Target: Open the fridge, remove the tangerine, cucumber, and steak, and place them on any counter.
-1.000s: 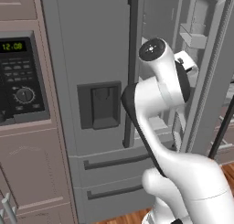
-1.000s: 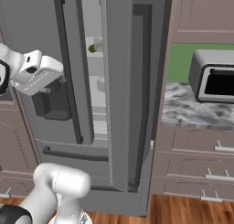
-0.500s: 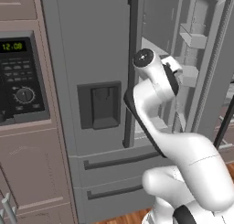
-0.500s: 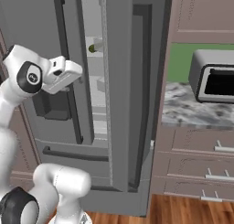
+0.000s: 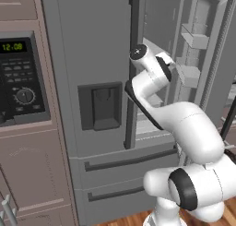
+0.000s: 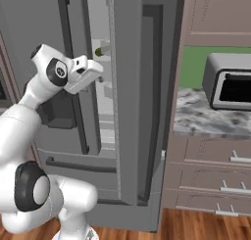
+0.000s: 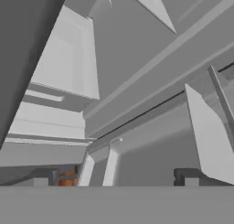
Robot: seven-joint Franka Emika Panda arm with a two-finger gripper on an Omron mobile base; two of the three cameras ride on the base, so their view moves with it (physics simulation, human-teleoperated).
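Fridge interior is where the gripper is headed: its two dark fingers stand spread wide with nothing between them, one at each lower corner of the hand view, a stance that suits reaching in for a small item, not pulling a handle. Between them the hand view looks along pale shelves and grey liner walls; a small orange patch sits just beside the left finger at the bottom edge, the wooden floor seen past the fridge. In the right base view the hand sits at the gap between the closed left door and the right door, which is swung out edge-on toward the camera, but still has to be pushed wider. A small green item, likely the cucumber, rests on an upper shelf near the shelf's front edge, just above and beyond the hand. The steak cannot be made out. The counter lies to the right of the open door, marbled, with a toaster oven on it toward the back; bare stone at its front edge would take the items.
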